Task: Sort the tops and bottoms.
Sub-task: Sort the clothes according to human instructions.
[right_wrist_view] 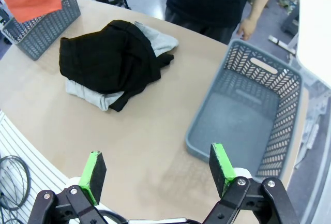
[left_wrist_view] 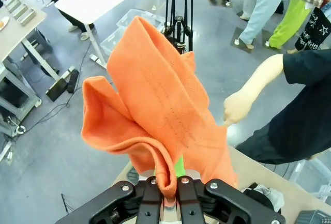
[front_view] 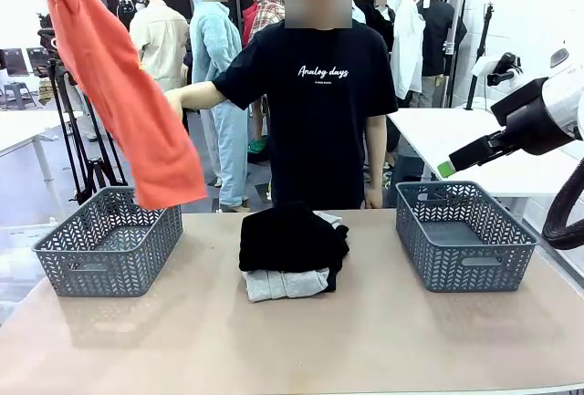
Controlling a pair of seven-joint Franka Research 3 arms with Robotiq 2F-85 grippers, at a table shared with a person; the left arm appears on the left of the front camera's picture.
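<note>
**A:** Orange top [front_view: 128,94], where is it?
**B:** Pinched tight in my left gripper [left_wrist_view: 168,195]. It spreads toward twelve o'clock from the jaws and hangs over the left basket [front_view: 109,244].
**A:** And your right gripper [right_wrist_view: 158,169]?
**B:** Spread wide, holding nothing. The black bottoms [right_wrist_view: 111,58], piled on the grey top [right_wrist_view: 90,93], lie at eleven o'clock from it on the bench [front_view: 292,340].

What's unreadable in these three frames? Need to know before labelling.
Front view: upper end of the orange top runs off the top-left edge, so the grip on it is cut off.
Left wrist view: left gripper fingertips buried in bunched orange fabric.
Front, right wrist views: grey top mostly under the black bottoms; number of black pieces unclear, folds merge.
Front view: left basket inside partly screened by the hanging top.
</note>
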